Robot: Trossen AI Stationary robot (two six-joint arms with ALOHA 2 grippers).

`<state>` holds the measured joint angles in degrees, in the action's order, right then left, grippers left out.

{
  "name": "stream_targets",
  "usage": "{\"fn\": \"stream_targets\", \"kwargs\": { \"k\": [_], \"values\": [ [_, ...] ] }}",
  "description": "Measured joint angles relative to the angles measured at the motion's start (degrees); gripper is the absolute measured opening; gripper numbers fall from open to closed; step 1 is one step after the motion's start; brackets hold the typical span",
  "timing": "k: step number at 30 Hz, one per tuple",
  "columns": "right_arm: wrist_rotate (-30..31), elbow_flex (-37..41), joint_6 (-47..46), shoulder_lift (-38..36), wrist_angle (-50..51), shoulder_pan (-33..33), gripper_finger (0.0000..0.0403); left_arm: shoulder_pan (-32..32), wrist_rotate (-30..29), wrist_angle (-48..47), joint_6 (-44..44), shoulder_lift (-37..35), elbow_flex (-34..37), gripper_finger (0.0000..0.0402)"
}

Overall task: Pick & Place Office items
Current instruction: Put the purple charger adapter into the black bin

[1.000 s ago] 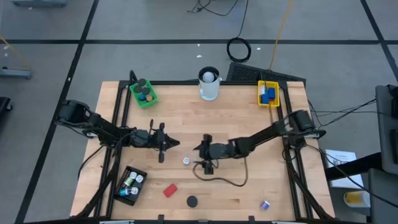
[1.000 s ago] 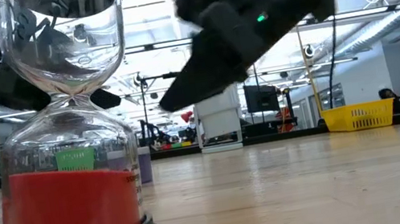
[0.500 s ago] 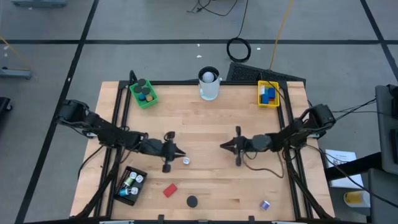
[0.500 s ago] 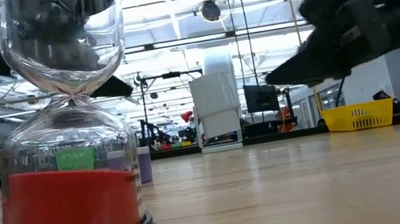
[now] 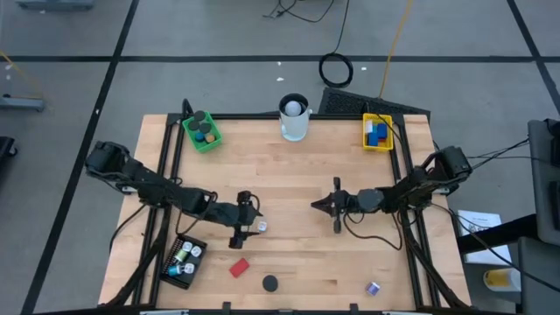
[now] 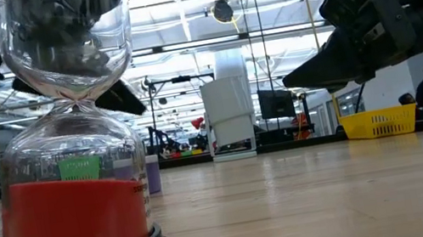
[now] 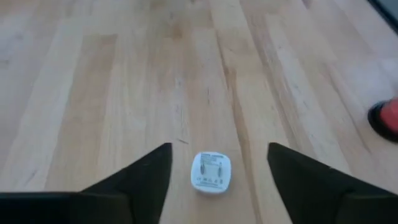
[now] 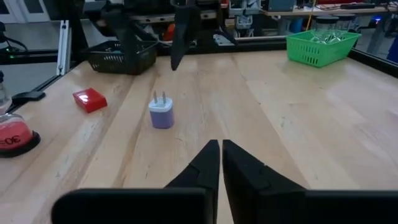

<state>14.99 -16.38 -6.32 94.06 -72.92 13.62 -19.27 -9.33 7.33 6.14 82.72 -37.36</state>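
A small white plug adapter [image 5: 262,226] stands on the table with its prongs up, and shows again [image 7: 211,172] [image 8: 161,114] in both wrist views. My left gripper [image 5: 252,222] [image 7: 217,177] hovers open just left of the adapter, one finger on either side, touching nothing. At the table's middle right my right gripper [image 5: 318,204] [image 8: 219,163] is shut and empty, pointing at the adapter from well clear of it. A red block [image 5: 239,267] and a small blue-and-white piece [image 5: 373,288] lie near the front edge.
An hourglass with red sand [image 6: 70,151] [image 5: 270,283] stands at the front edge. A black tray [image 5: 182,260] with small items sits front left. A green tray [image 5: 201,131], a white cup [image 5: 295,118] and a yellow tray [image 5: 377,131] line the far edge. People stand beyond the table.
My right gripper has drawn back from beside the adapter toward the table's right edge. My left gripper has moved toward the near edge and slightly right, up to the adapter. The adapter has stayed where it was.
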Motion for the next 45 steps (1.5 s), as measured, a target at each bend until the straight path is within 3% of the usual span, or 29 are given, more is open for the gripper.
{"fn": "stream_targets", "kwargs": {
  "k": [6, 12, 19, 29, 37, 45],
  "values": [
    [0.0, 0.0, -0.1, 0.0, 0.3, 0.0, 0.0001, -0.3, -1.2, 4.3, -2.7, 5.6, 0.0, 0.0325],
    [0.0, 0.0, -0.1, 0.0, 0.6, 0.0, 0.0001, 1.4, -1.7, 5.6, -2.6, 10.0, 0.0, 0.0329],
    [-0.1, 0.0, -0.5, 0.0, 0.8, 0.0, 0.0001, 1.8, 0.6, 11.0, -3.3, 15.1, 0.0, 0.0277],
    [-0.1, 0.0, -0.5, 0.0, 1.2, 0.0, 0.0001, 1.9, -0.1, 12.1, -3.7, 16.3, 0.0, 0.0145],
    [-0.1, 0.0, -0.5, 0.0, 1.6, 0.0, 0.0001, 1.4, -0.2, 10.9, -4.0, 12.4, 0.0, 0.0138],
    [-0.1, 0.0, -0.5, 0.0, 2.1, 0.0, 0.0001, -5.7, -3.3, -2.4, 1.0, -1.0, 0.0, 0.0143]
  ]
}}
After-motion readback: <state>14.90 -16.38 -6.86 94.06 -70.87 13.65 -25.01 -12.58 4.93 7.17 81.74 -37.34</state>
